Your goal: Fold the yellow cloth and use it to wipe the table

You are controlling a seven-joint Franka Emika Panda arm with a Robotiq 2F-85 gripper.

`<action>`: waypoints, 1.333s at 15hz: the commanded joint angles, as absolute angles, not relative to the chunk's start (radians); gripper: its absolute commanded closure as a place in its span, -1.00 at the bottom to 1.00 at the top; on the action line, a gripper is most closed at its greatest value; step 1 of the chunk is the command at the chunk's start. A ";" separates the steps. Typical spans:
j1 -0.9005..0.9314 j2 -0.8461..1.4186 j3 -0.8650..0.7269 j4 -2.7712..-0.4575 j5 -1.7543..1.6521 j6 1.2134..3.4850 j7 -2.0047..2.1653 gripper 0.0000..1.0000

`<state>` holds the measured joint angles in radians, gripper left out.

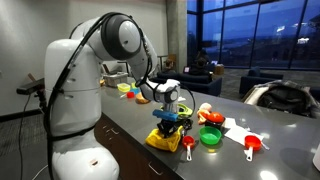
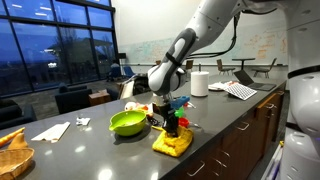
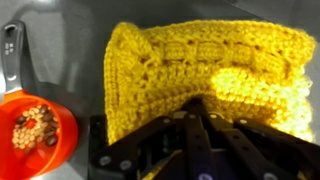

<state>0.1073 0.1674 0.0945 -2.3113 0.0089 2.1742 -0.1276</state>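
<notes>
The yellow crocheted cloth (image 3: 210, 70) lies folded on the dark table near its front edge, also seen in both exterior views (image 1: 160, 140) (image 2: 172, 143). My gripper (image 3: 196, 105) points straight down at it; its fingers are closed together with the tips pressed into the cloth's middle. In the exterior views the gripper (image 1: 171, 122) (image 2: 169, 122) stands directly on top of the cloth.
An orange measuring cup with beans (image 3: 35, 128) sits beside the cloth. A green bowl (image 2: 128, 122) (image 1: 210, 136), red measuring cups (image 1: 251, 146) (image 1: 187, 145), white napkins (image 2: 50, 131), a roll of tissue (image 2: 200, 83) and a basket (image 2: 12, 150) stand on the table.
</notes>
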 commanded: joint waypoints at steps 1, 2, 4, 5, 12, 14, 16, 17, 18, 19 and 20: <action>0.107 0.179 0.110 -2.328 0.020 2.215 -0.139 1.00; 0.111 0.185 0.116 -2.318 0.022 2.216 -0.141 1.00; 0.125 0.205 0.133 -2.287 0.017 2.211 -0.138 1.00; 0.133 0.215 0.142 -2.269 0.014 2.205 -0.137 1.00; 0.197 0.326 0.208 -2.089 0.004 2.166 -0.146 1.00; 0.216 0.363 0.221 -2.029 -0.003 2.151 -0.150 1.00; 0.236 0.406 0.234 -1.962 -0.009 2.129 -0.157 1.00; 0.249 0.432 0.240 -1.922 -0.014 2.110 -0.162 1.00; 0.262 0.457 0.246 -1.881 -0.023 2.092 -0.164 1.00; 0.272 0.481 0.249 -1.845 -0.029 2.075 -0.169 1.00; 0.282 0.498 0.254 -1.810 -0.031 2.057 -0.175 1.00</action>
